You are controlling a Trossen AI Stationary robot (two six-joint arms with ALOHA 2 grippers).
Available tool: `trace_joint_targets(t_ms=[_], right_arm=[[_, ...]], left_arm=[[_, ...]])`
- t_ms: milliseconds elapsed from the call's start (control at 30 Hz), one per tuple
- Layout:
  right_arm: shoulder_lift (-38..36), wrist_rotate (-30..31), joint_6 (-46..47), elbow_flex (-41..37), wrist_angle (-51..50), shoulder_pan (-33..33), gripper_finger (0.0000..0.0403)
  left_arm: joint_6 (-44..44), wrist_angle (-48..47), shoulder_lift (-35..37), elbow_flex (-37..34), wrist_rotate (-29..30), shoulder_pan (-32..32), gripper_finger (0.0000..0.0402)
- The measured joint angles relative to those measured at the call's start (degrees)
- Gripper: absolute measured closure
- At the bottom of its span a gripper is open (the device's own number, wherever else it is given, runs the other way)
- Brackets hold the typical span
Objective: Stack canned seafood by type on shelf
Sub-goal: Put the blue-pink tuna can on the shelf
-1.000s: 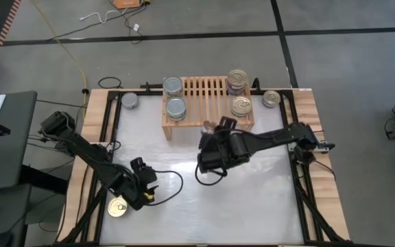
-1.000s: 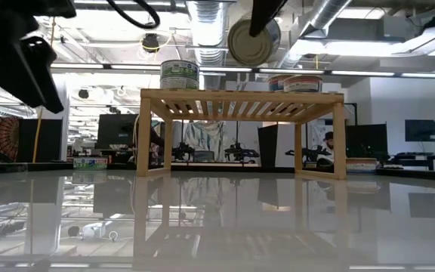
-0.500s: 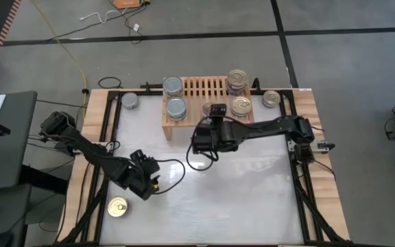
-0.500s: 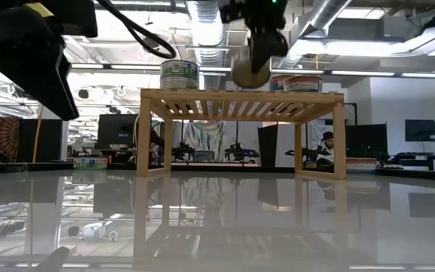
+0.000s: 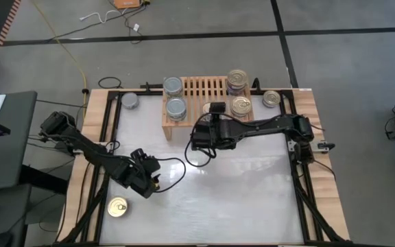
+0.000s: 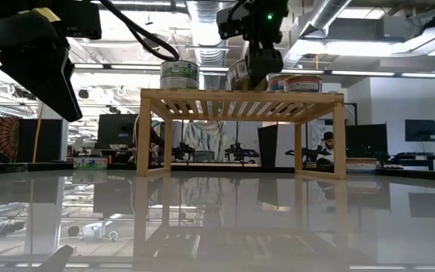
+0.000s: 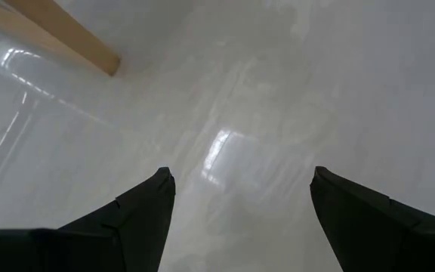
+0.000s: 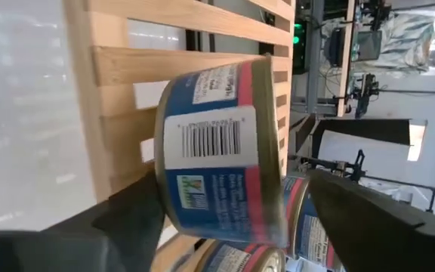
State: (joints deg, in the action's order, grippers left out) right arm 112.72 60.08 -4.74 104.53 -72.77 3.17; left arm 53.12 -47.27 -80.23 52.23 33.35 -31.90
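The light-wood shelf (image 5: 208, 103) stands at the table's far side. On its left part sit two silver-topped cans (image 5: 175, 108); on its right part are gold-topped cans (image 5: 241, 106). My right gripper (image 5: 211, 113) is shut on a blue-and-red labelled can (image 8: 217, 151) over the shelf's near edge. One gold-topped can (image 5: 118, 207) lies flat on the table at the near left. My left gripper (image 5: 146, 184) hovers open just beyond it, over bare table (image 7: 240, 175). My right gripper pinches the can between its two fingers, one at each flat end (image 8: 278, 227), with the barcoded side wall facing the wrist camera. The fingers slant down toward the table's far side. The can (image 6: 240, 74) is tilted just above the slats; I cannot tell whether it touches them.
A silver-topped can (image 5: 129, 101) sits on the table left of the shelf, and another can (image 5: 271, 99) sits right of it. Wooden planks (image 5: 94, 137) edge the table. The white table middle (image 5: 238, 185) is open room.
My right gripper has carried the can toward the table's far edge and down, from the middle of the table to the shelf's near edge. The can has tipped from facing the near side to a slant. My left gripper has drawn a little away from the gold-topped can, which lies still.
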Motion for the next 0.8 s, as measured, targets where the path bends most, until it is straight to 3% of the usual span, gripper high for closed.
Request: trace_joint_targets(t_ms=[133,367,600,800], right_arm=[[0.0,-0.5,-2.9,0.0,-0.3,1.6,0.0020],[-0.1,-10.3,-1.2,0.1,-1.4,3.5,0.0018],[-1.2,-10.3,6.6,1.8,-3.7,3.0,0.0019],[-1.9,-8.6,7.3,4.0,-1.7,2.5,0.0019]], left_arm=[[0.1,0.0,0.0,0.0,0.0,0.0,0.0104],[0.2,0.2,0.0,0.0,-0.3,0.0,0.0104],[0.2,0.4,0.0,0.0,-1.3,0.0,0.0104],[0.4,0.7,0.0,0.0,-1.4,0.0,0.0104]])
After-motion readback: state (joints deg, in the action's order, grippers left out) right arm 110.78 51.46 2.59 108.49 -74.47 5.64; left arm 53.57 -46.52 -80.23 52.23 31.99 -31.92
